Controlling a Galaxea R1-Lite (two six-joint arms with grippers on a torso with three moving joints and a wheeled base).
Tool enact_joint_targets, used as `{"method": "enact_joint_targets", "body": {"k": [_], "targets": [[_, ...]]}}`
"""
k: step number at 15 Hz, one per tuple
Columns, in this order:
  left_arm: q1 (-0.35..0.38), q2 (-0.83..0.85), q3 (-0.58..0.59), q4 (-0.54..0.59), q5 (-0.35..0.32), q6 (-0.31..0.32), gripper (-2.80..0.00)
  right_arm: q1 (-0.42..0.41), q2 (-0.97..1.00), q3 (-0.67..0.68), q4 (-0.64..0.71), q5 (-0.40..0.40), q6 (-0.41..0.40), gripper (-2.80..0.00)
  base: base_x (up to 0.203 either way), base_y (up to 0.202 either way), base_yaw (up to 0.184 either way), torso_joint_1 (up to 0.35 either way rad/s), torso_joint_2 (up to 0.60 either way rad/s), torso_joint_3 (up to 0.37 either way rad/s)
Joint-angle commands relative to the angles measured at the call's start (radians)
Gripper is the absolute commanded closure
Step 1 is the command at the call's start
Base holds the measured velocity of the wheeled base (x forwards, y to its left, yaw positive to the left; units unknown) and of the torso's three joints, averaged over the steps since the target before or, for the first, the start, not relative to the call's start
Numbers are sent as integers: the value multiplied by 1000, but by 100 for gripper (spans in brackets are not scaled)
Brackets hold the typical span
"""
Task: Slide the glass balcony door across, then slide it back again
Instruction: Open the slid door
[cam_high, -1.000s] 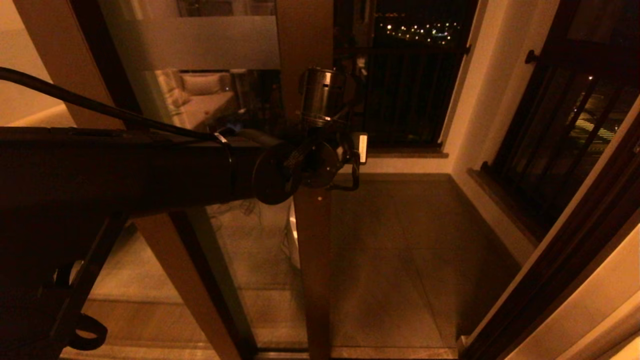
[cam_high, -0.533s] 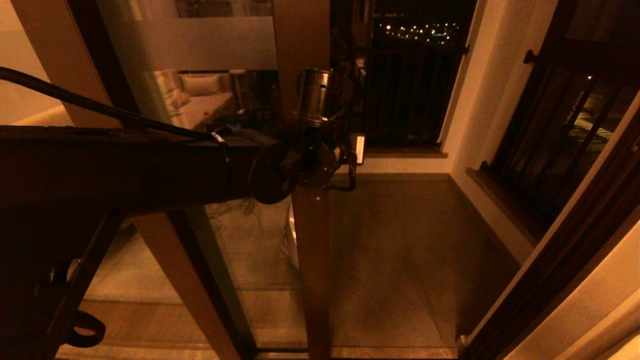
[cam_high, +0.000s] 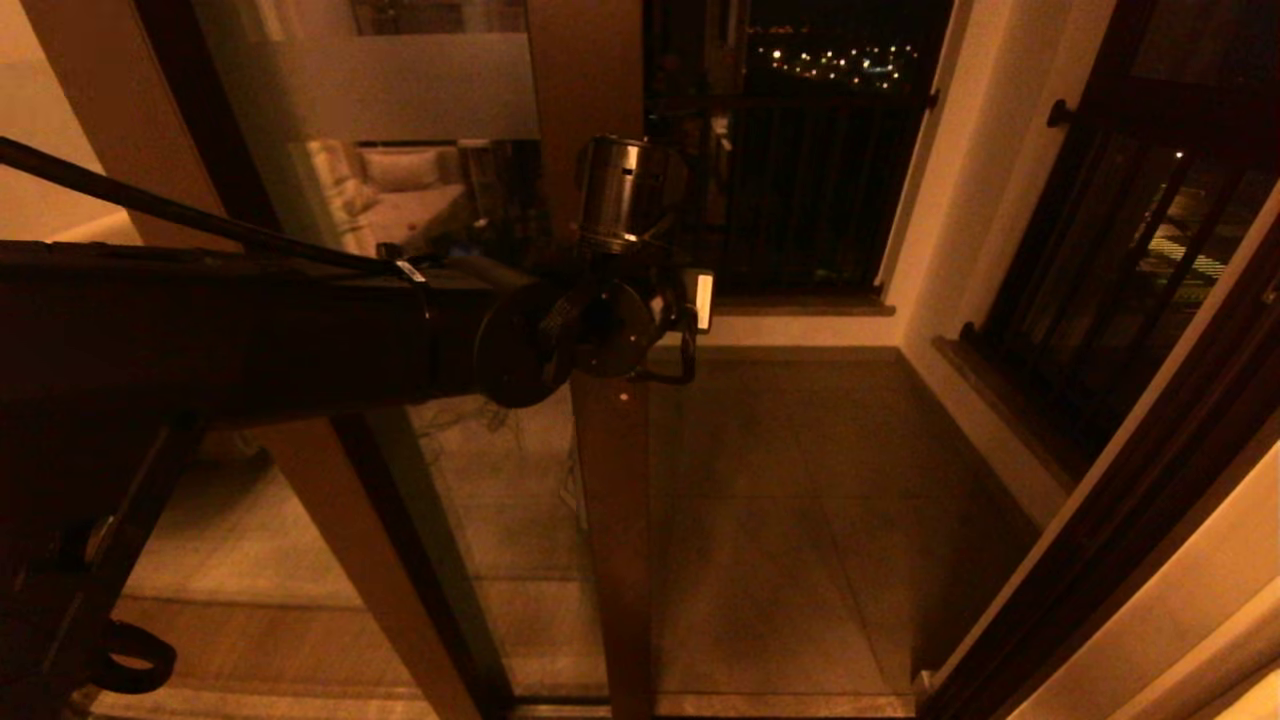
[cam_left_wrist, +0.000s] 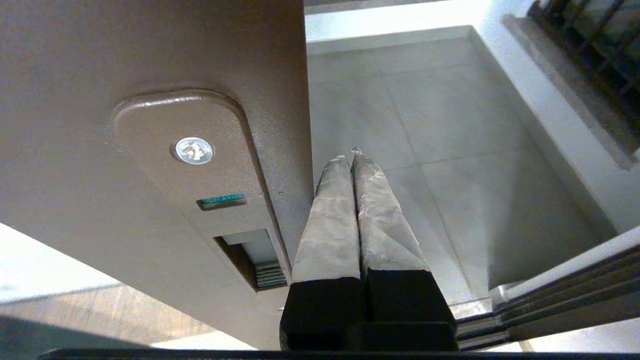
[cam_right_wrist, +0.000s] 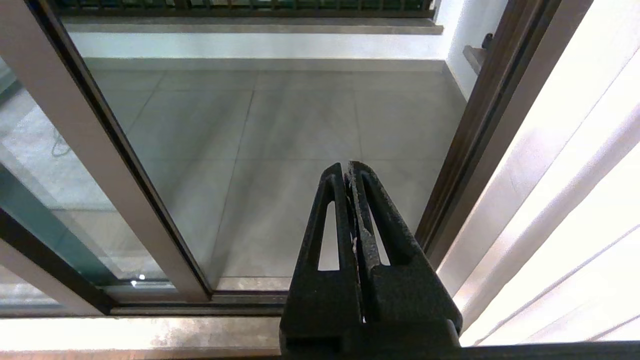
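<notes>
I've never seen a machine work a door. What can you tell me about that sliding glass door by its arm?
The door is a tall clear glass panel in a brown frame with a matte, metal-looking finish and a frosted band across the top. Its edge post carries a rounded lock plate with a screw and a slot. It stands upright, partly open, the balcony floor showing beside it. The shut left gripper sits against the post's edge.

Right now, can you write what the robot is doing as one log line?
left gripper: shut, beside door edge | glass balcony door: partly open | right gripper: shut, parked low
</notes>
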Motion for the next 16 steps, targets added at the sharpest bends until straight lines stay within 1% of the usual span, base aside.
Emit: {"method": "enact_joint_targets", "body": {"k": [1,8,12,16], "targets": [[8,-14,0,-4,4,0,0,0,1,0,0,1,-1,0,0,0,0,0,0,0],[47,-29,4,-4,2,13,0,0,1,0,0,1,-1,0,0,0,0,0,0,0],[69,-43,39,-4,2,14,0,0,1,0,0,1,-1,0,0,0,0,0,0,0],[90,-52,43,-4,2,16,0,0,1,0,0,1,-1,0,0,0,0,0,0,0]]}}
